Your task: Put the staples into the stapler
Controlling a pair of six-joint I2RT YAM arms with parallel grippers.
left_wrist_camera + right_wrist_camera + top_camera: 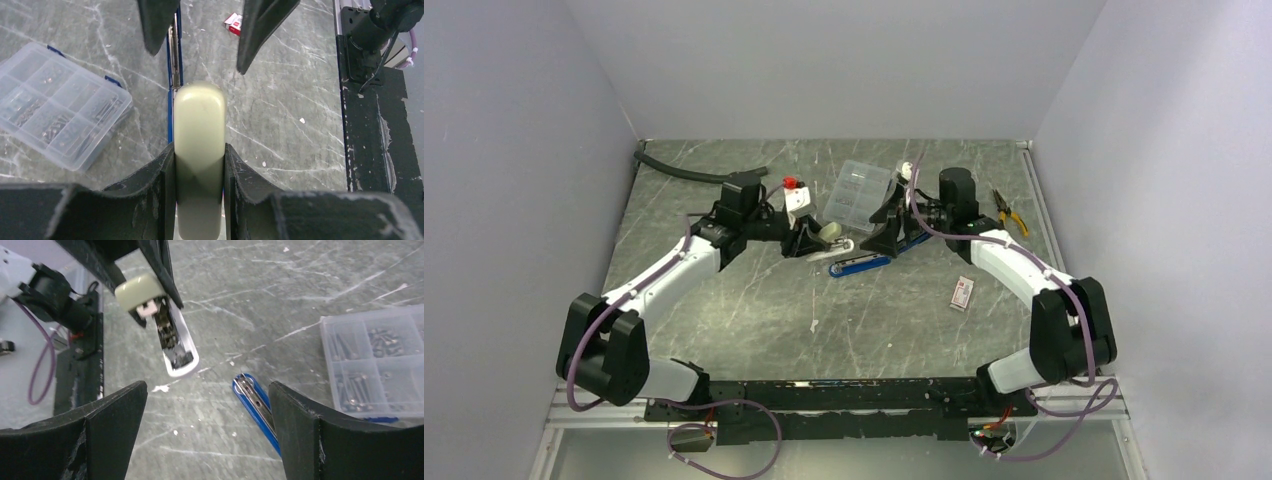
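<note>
The left pincer [199, 150] was pinching the cream top [200, 107] of the stapler [859, 265]. It held that lid up so the stapler stood hinged open. The white base [256, 405] was up in the air with it, its metal channel seemingly ready to take a strip. The right pincer [207, 387] hovered above the bench, jaws spread wide with nothing between them, which suited a pincer about to fetch something. No staples were in either grip, nor, as far as could be told, in the channel (the strips themselves did not show). The small white box with a red end [964, 293] lay on the bench beside the right arm, well apart from the stapler. The clear compartment case [859, 190] sat just behind the stapler.
</note>
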